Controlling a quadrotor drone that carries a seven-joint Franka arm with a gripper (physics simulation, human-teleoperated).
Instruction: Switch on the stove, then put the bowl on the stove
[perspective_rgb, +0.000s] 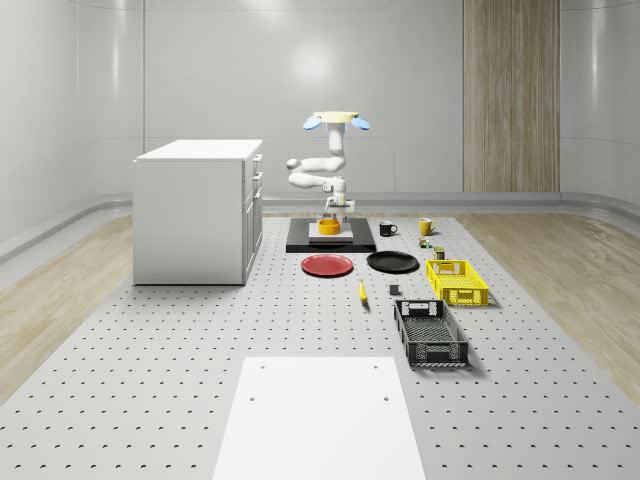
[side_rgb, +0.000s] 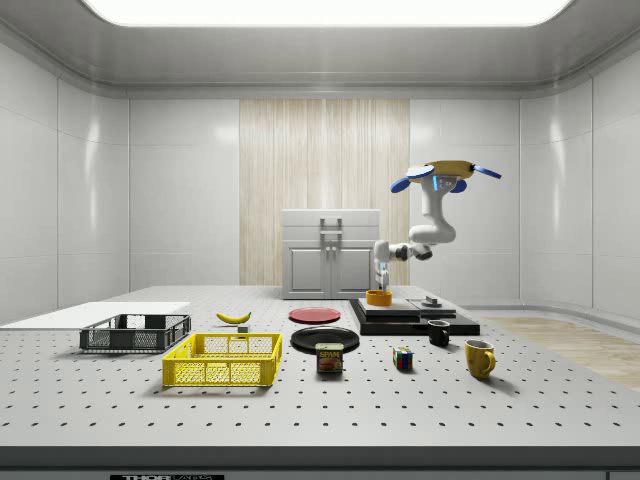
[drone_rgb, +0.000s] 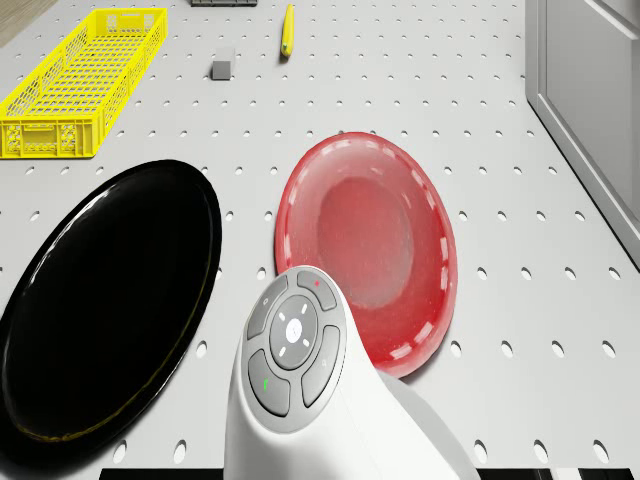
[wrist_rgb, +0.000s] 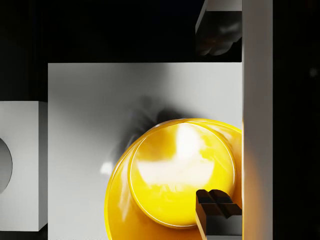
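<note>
Landmark: the stove (perspective_rgb: 331, 240), the black slab with a pale plate on top.

Bowl (perspective_rgb: 329, 227) sat on the stove's pale plate, upright, mouth up. In the wrist view the bowl (wrist_rgb: 172, 180) lay on the pale plate, its rim running out of the picture at the bottom, not centred on the plate.

Drone (perspective_rgb: 336, 121) hovered above the stove's far side, arm folded down toward it. Gripper (perspective_rgb: 333, 212) hung straight over the bowl, pointing down. In the side view the gripper (side_rgb: 381, 282) was just above the bowl (side_rgb: 379, 297); contact can't be told from there.

Hand state: the wrist view showed one fingertip (wrist_rgb: 216, 202) inside the rim over the glossy interior and the other fingertip (wrist_rgb: 219, 37) well out beyond the bowl over the stove's dark part. So the fingers stood spread wide, gripping nothing that I could see.

Handling judgement:
- Small, stiff, thin-walled; probably light.
- Strong highlights on the surface suggest a slick glaze, so likely slippery under the pads.
- Only sensible hold is a rim pinch, one finger inside and one outside the wall; too wide to span.
- An off-centre rim grip would let it tilt or swing.

Stove's switch state not readable. Red plate (drone_rgb: 366, 246) and black plate (drone_rgb: 105, 290) lay just beside the stove's front edge.
</note>
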